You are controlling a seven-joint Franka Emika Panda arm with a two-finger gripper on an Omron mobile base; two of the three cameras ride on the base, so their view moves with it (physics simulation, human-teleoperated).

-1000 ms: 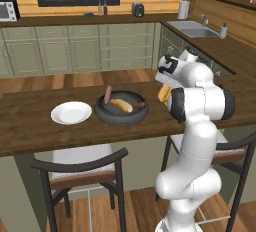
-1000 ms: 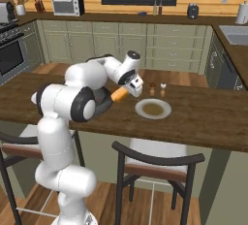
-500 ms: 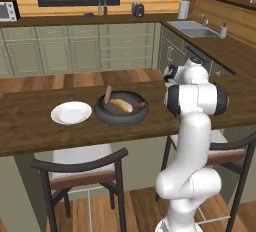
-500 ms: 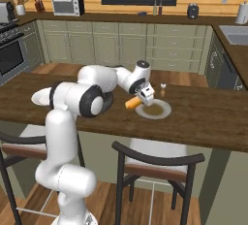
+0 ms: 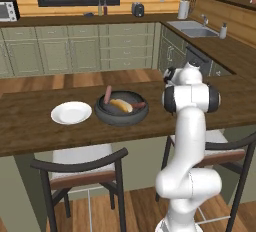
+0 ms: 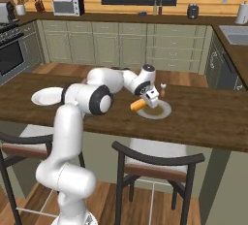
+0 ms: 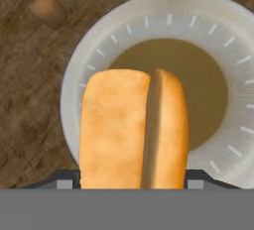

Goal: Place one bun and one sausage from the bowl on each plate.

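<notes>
My gripper [image 6: 147, 101] is shut on a yellow-orange bun [image 6: 138, 105] and holds it just over the right white plate [image 6: 163, 114]. In the hand view the bun [image 7: 133, 130] hangs lengthwise above that plate [image 7: 89, 50], over its near-left part. The dark bowl [image 5: 121, 118] sits mid-counter with another bun [image 5: 121, 105] and two reddish-brown sausages [image 5: 107, 93] [image 5: 140, 105] in it. A second white plate [image 5: 71, 112] lies to the left of the bowl, bare.
Two small brown shakers [image 6: 162, 90] stand just behind the right plate, also seen in the hand view as brown shakers [image 7: 43, 3]. Two dark chairs [image 5: 82, 168] are tucked under the counter's front edge. My own arm [image 5: 190, 96] blocks the right plate in the left base view.
The arm has swung right from beside the bowl, carrying the bun, and now holds it over the right plate. The bowl and left plate have not moved.
</notes>
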